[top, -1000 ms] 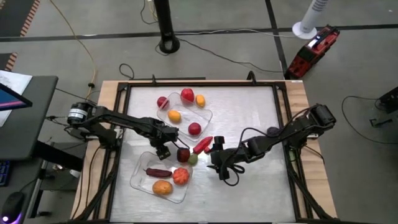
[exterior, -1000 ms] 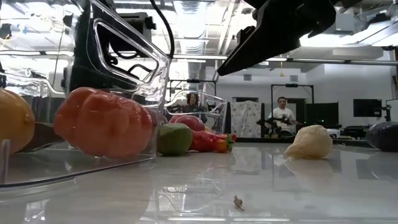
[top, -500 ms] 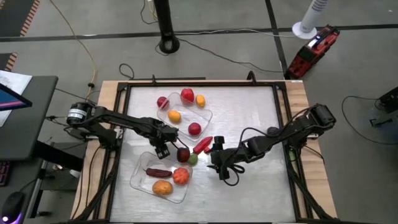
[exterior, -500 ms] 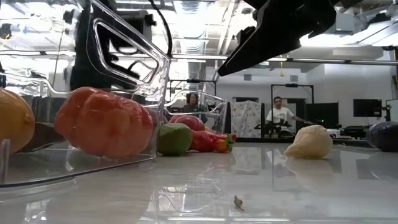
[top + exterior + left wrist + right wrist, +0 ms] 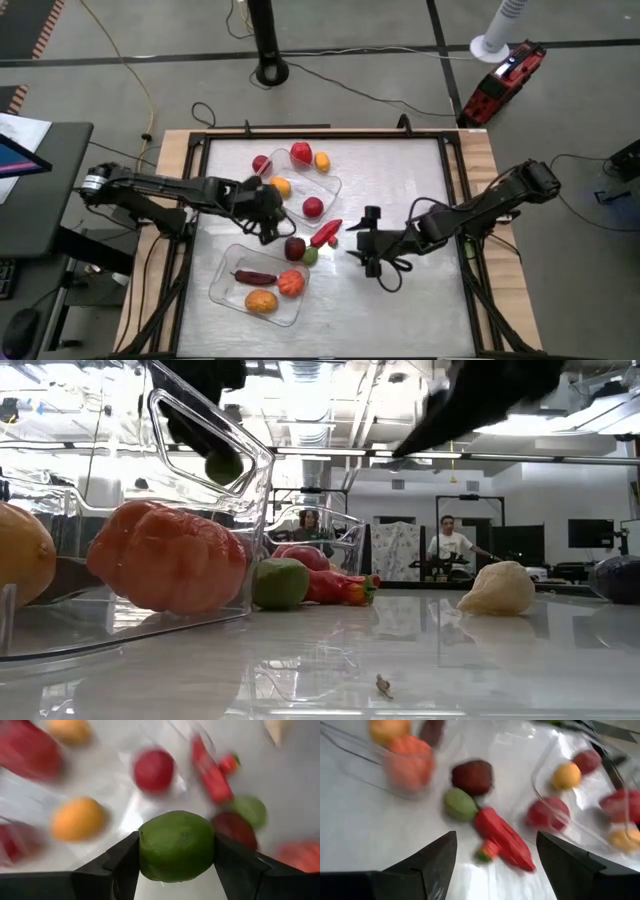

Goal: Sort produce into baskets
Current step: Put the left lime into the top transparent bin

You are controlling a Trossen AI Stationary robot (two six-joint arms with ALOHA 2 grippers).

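My left gripper (image 5: 264, 222) hangs between the two clear baskets, shut on a round green fruit (image 5: 176, 844), which also shows up high in the low view (image 5: 223, 465). The far basket (image 5: 335, 186) holds red and orange produce. The near basket (image 5: 216, 290) holds a maroon piece, an orange one and a red-orange one. A dark red fruit (image 5: 294, 248), a green one (image 5: 310, 257) and a red pepper (image 5: 326, 233) lie on the table between the arms. My right gripper (image 5: 360, 241) stands open to their right with nothing between its fingers (image 5: 432, 862). My left gripper pinches the green fruit by two opposite sides (image 5: 143, 851) between its two fingers. The fingers slant down from the table's left. The fruit is lifted clear of the table and baskets.
A whitish garlic-like piece (image 5: 497, 588) lies on the table right of the pepper. A black frame (image 5: 452, 190) borders the tabletop. Bare tabletop lies at the far right and near right.
My left gripper has risen from beside the near basket's far edge, toward the far basket, and now carries the green fruit clear of the table. My right gripper has drawn back a little toward the table's right edge, still open.
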